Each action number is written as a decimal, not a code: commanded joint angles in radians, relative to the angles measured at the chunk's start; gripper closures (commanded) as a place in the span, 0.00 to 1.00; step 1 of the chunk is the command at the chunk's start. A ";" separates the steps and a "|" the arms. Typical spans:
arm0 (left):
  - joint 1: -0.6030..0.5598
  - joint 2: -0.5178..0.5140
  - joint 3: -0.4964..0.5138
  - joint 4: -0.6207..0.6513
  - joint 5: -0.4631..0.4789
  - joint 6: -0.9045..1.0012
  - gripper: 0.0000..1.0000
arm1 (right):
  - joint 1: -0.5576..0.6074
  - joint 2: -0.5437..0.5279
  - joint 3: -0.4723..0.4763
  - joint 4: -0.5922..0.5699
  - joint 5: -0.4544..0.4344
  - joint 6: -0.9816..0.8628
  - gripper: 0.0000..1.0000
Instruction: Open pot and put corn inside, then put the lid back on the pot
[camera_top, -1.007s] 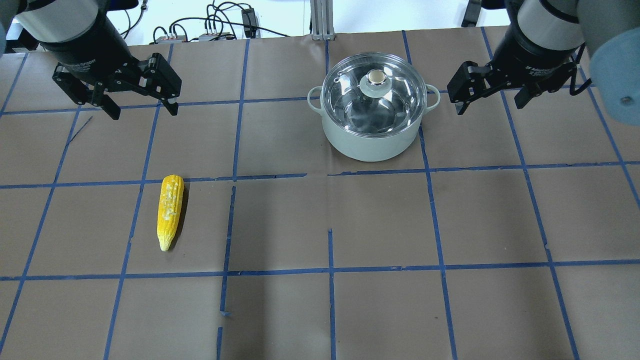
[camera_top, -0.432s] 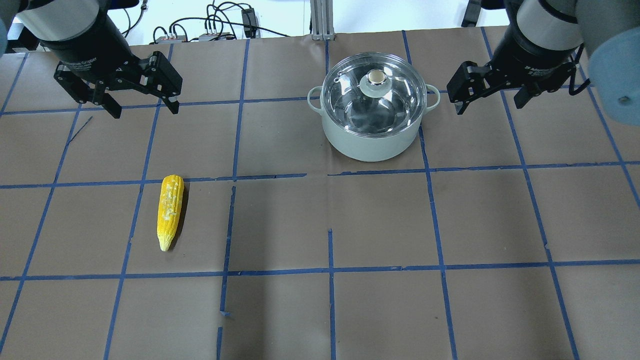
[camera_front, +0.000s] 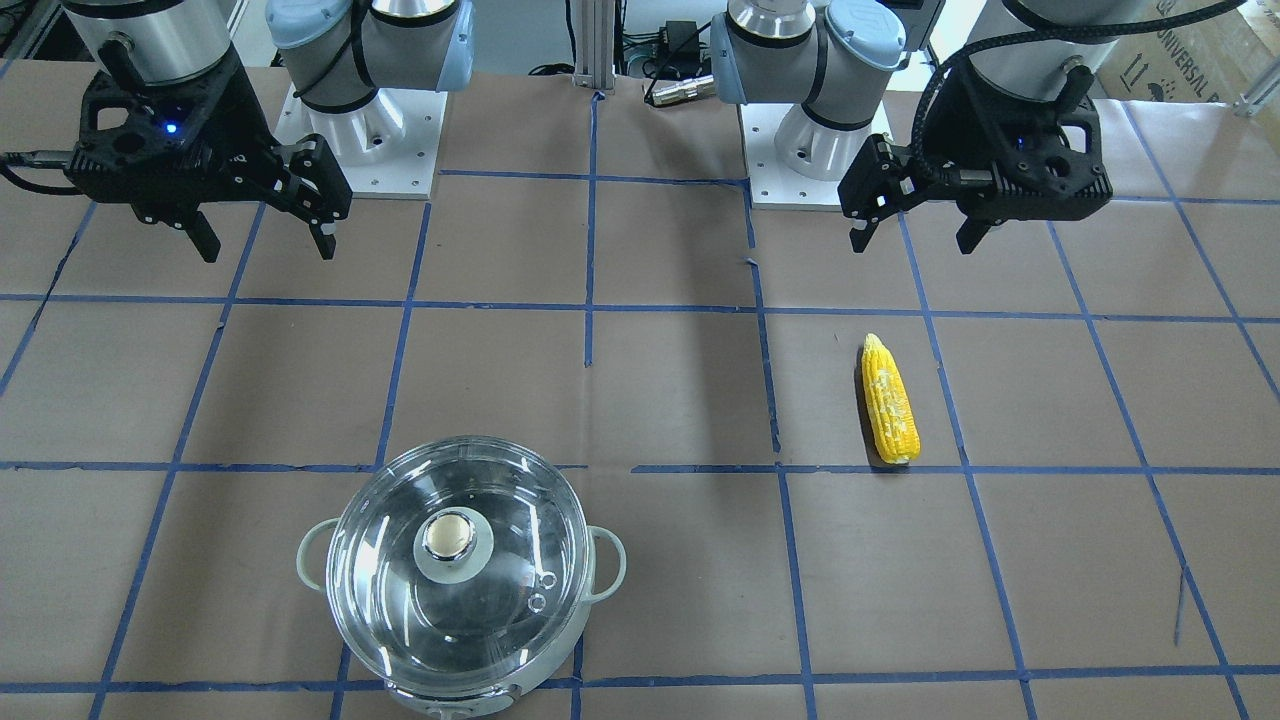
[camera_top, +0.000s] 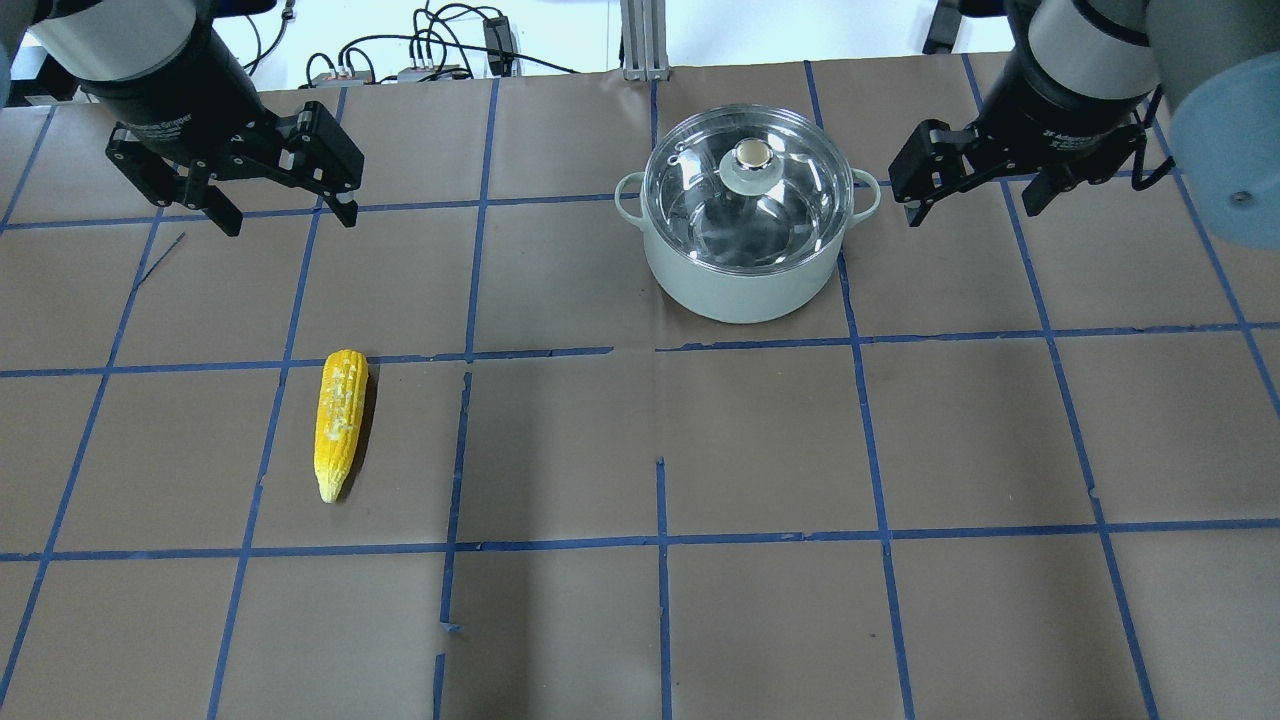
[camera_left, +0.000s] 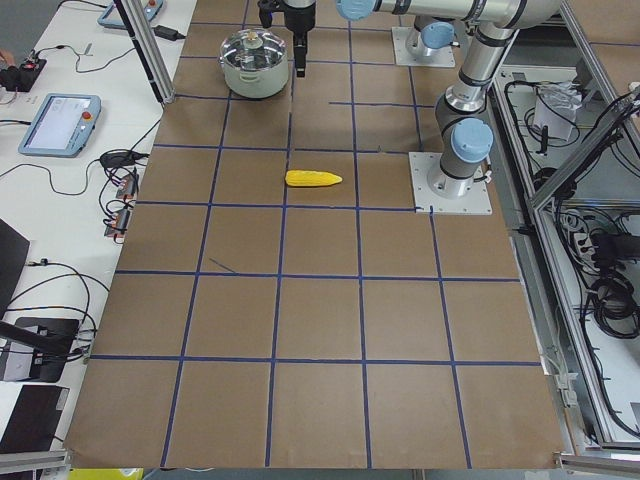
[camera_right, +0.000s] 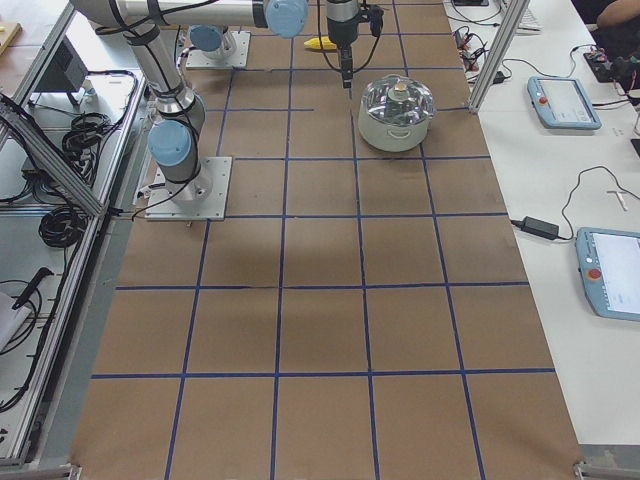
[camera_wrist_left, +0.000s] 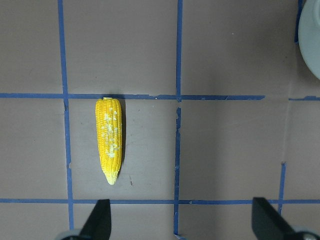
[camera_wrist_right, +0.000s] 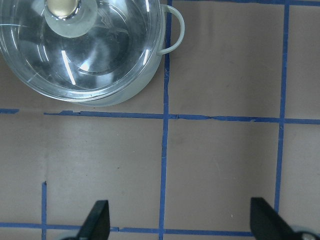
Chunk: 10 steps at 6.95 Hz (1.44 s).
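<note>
Overhead exterior shows the lid (camera_top: 790, 200) seated on the pot (camera_top: 740, 285), just beside the wide-open, empty right gripper (camera_top: 972, 208); the left gripper (camera_top: 290, 222), equally wide, hangs nearer the corn (camera_top: 340, 420)

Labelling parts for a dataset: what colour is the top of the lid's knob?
Beige, on a silvery base: the knob shows best in the exterior front-facing view.

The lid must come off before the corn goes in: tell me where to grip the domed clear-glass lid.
Grip the beige-topped central knob, coming straight down from above: the clear-glass lid sits flat on the round pale pot, and its smooth glass dome offers no other hold.
</note>
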 joint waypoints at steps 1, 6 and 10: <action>-0.001 0.000 0.002 0.000 0.000 -0.002 0.00 | 0.036 0.070 -0.010 -0.098 0.007 0.033 0.01; -0.005 0.002 -0.017 -0.011 0.005 0.006 0.00 | 0.105 0.357 -0.193 -0.224 -0.002 0.095 0.05; -0.003 -0.006 -0.018 0.006 0.005 0.015 0.00 | 0.162 0.456 -0.207 -0.330 0.001 0.126 0.06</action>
